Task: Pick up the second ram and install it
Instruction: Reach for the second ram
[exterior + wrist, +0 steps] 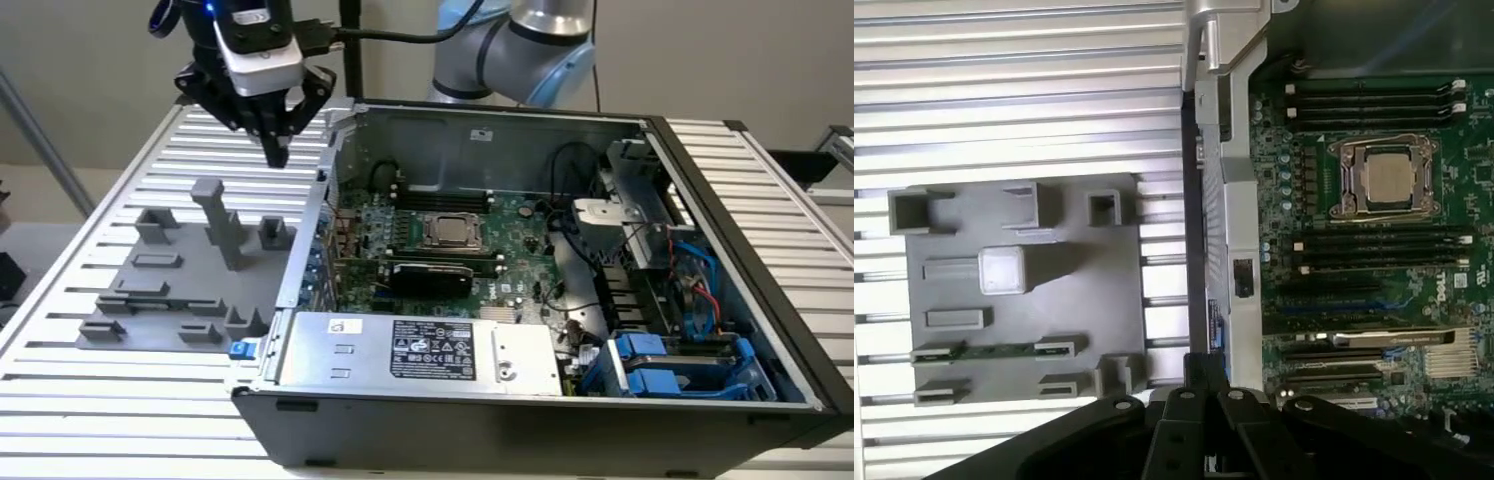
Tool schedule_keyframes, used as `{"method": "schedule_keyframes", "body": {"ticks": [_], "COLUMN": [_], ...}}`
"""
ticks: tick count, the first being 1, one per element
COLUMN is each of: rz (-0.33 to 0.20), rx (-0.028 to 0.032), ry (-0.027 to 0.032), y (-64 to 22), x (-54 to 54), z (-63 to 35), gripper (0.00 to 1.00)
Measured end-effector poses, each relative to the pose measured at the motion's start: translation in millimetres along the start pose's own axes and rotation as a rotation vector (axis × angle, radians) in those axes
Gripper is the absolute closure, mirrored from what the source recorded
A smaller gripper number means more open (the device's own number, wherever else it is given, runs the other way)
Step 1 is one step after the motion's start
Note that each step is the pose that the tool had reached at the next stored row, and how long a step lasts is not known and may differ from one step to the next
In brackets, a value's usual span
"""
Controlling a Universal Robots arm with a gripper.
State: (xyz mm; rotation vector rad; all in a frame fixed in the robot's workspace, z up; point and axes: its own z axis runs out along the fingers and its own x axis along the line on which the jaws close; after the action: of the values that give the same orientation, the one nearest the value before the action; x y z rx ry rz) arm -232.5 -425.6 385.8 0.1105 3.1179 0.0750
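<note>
**My arm on screen**

I see a silver arm [534, 20] with pale blue joint caps [461, 18]. 1 thick black cable [387, 36] runs to a white-and-silver wrist block [256, 50] with 1 blue light [210, 9]. The gripper [276, 150] is black, its linkages tapering.

Exterior view: set high and off the arm, looking down at a slant across the desk [94, 420] and the open computer case [534, 430] from middling distance, with the gray holder tray [147, 290] at nine o'clock of the case. Wrist view: mounted just above the claw [1199, 420], facing straight down, much nearer. Shared between the two: the tray, the case's side wall, the motherboard [521, 225] and its CPU socket [454, 232].
</note>
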Motion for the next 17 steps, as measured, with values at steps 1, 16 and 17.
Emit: {"method": "schedule_keyframes", "body": {"ticks": [1,16,17], "rz": [0.0,0.0,0.0], "rx": [0.0,0.0,0.0], "ry": [0.0,0.0,0.0], "y": [-1.1,-15.2,-16.0], "x": [4.6,72.5,76.9], "z": [0.8,16.9,18.1], "gripper": [1.0,1.0,1.0]}}
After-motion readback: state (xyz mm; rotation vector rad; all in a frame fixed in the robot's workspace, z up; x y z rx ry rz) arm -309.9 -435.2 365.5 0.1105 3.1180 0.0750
